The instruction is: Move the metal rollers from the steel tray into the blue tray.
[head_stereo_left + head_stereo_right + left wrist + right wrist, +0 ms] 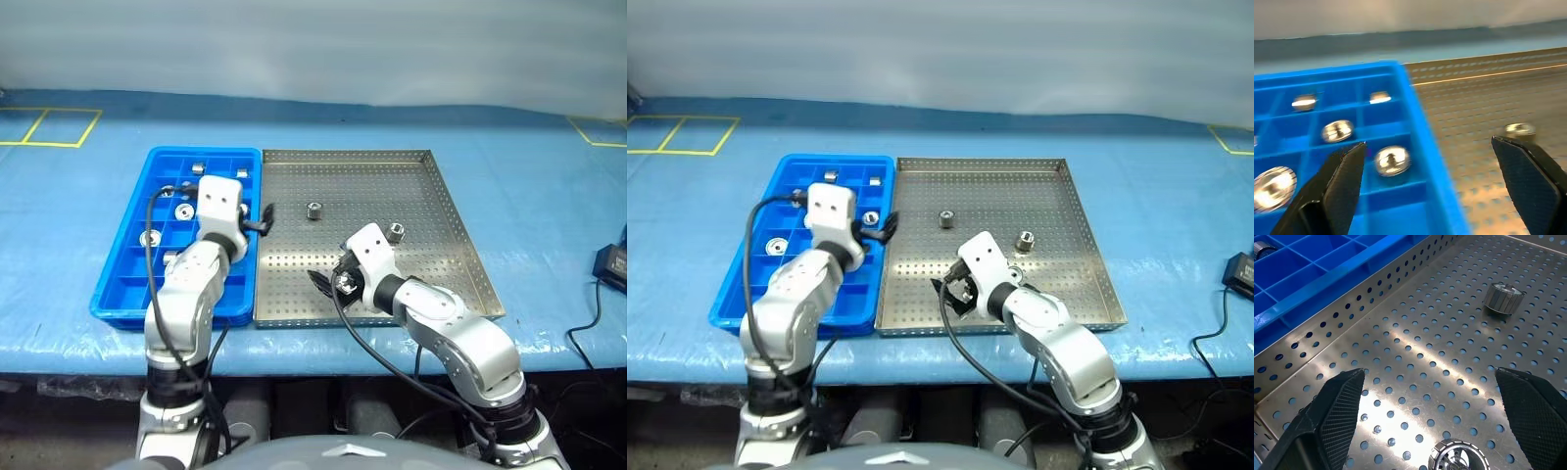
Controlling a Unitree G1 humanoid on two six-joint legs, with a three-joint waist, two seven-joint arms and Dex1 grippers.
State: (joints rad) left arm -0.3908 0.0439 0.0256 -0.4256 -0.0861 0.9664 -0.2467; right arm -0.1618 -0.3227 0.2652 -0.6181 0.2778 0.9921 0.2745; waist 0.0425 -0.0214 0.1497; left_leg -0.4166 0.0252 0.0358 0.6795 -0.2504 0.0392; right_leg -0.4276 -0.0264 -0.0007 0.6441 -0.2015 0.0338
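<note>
Several metal rollers (182, 210) already sit in compartments of the blue tray (127, 284). Others remain on the steel tray (441, 264), among them one (314, 210) near its centre and one (395, 233) toward its right edge. The left gripper (1435, 181) and the right gripper (1430, 416) both gape empty.

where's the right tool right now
In the head views the right tool hangs open and empty over the near left part of the steel tray, with one of the metal rollers lying just under it.
</note>
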